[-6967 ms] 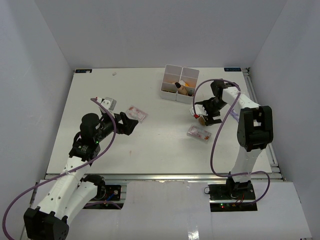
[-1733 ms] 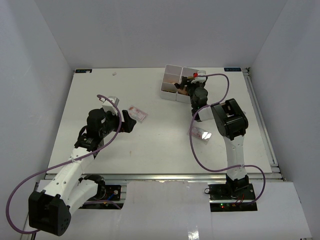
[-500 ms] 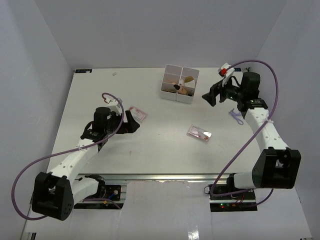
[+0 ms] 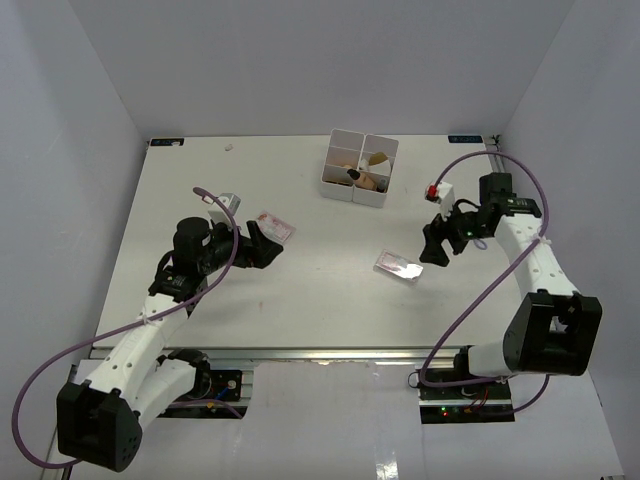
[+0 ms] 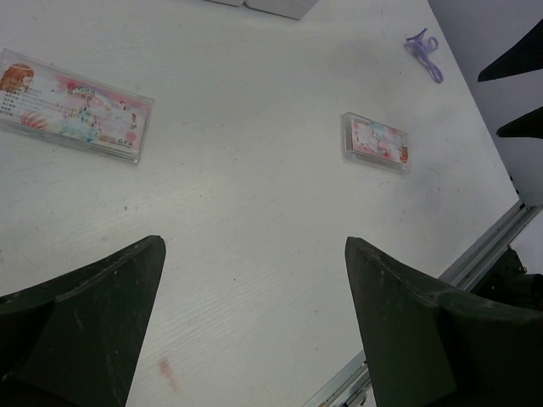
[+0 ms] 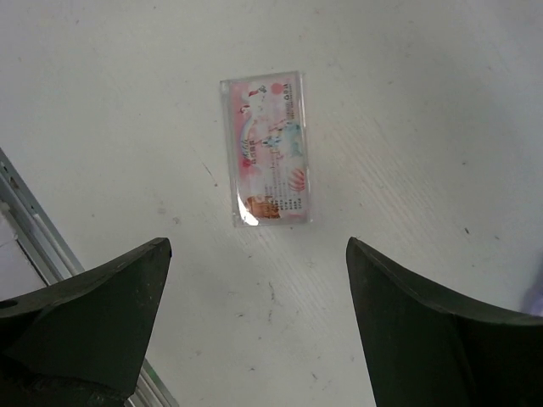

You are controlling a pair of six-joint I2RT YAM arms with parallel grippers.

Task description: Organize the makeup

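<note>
Swinging the right gripper back from the white compartment box, moving it open and empty toward a pink flat packet. Holding the left gripper open, just short of a second pink packet. Several cosmetics already sitting boxed; both packets waiting.

My gripper: jaws parted wide, both dark fingers low in frame. Pink flat packet: one, clear-cased, lying flat on the white table, just beyond my fingertips, untouched

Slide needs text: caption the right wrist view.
Open right hand moves toward a pink flat packet lying on the white table.
</note>
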